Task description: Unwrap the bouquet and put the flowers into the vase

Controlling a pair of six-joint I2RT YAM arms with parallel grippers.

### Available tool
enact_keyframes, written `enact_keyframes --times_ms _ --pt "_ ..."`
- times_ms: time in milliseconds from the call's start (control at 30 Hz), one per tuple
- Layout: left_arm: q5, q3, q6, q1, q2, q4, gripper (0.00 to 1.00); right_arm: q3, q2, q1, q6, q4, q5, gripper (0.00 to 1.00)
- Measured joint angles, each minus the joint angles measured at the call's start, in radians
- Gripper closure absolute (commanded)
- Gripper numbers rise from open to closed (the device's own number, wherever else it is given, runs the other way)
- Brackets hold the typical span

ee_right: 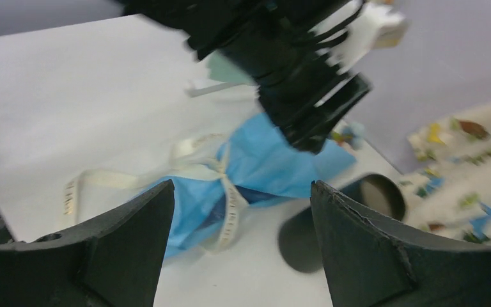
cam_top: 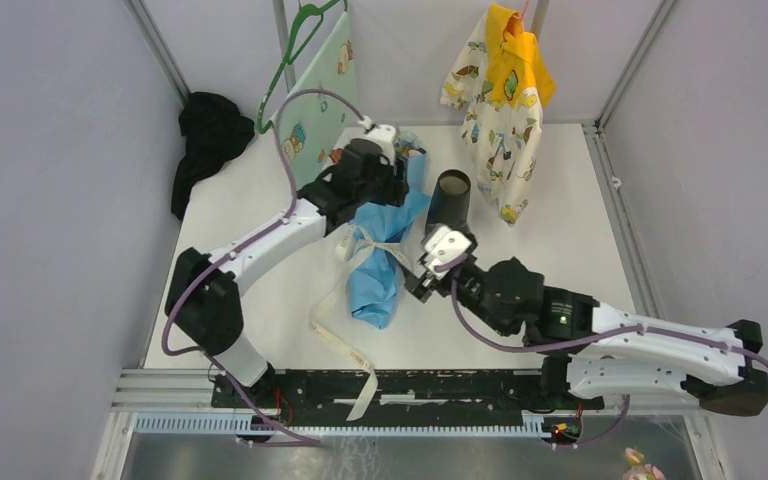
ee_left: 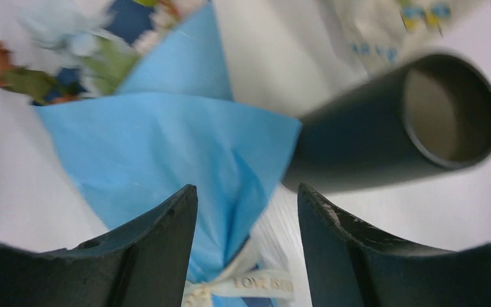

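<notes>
Left arm: stretched from the lower left of the top view diagonally up to mid-frame, with the left gripper (cam_top: 408, 172) over the wide end of the bouquet (cam_top: 378, 275). Right arm: raised well above the table (cam_top: 260, 210) from the lower right, elbow folded, with the right gripper (cam_top: 422, 275) just beside the bouquet's right flank, near its tied waist.

Bouquet flat on the table at centre frame, narrow end toward the bottom and wide end toward the top. Flowers (ee_left: 70, 45) inside the paper at that wide end, partly hidden beneath the left gripper. Vase (cam_top: 452, 195) upright just right of the wide end; contact with the paper unclear.

Bare table left of the bouquet and below it. Cream ribbon (cam_top: 335, 335) trailing from the knot down past the table's near edge. Black cloth heap (cam_top: 210, 140) at the upper left corner. Yellow and white garment (cam_top: 500, 100) hanging at upper right, just beyond the vase. Green hanger (cam_top: 295, 50) at the top.

Left gripper: jaws moderately apart, nothing between them, blue paper and ribbon knot just ahead; touching or not, cannot tell. Right gripper: jaws wide apart and empty, facing bouquet and vase.
</notes>
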Motion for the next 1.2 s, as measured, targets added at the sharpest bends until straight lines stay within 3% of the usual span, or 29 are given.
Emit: enact_keyframes --times_ms 167,433,733,1200 --pt "-0.055 0.074 0.091 -0.179 0.111 -0.142 0.34 -0.053 -0.185 -0.003 0.006 0.038 0.255 0.18" --pt "-0.166 0.085 0.126 -0.303 0.195 -0.35 0.34 -0.068 -0.315 -0.004 0.02 0.082 0.481 0.18" --pt "-0.288 0.089 0.126 -0.331 0.283 -0.41 0.33 -0.108 -0.303 -0.004 0.039 0.07 0.498 0.18" --pt "-0.314 0.089 0.126 -0.376 0.327 -0.45 0.39 -0.139 -0.286 -0.004 0.049 0.077 0.498 0.18"
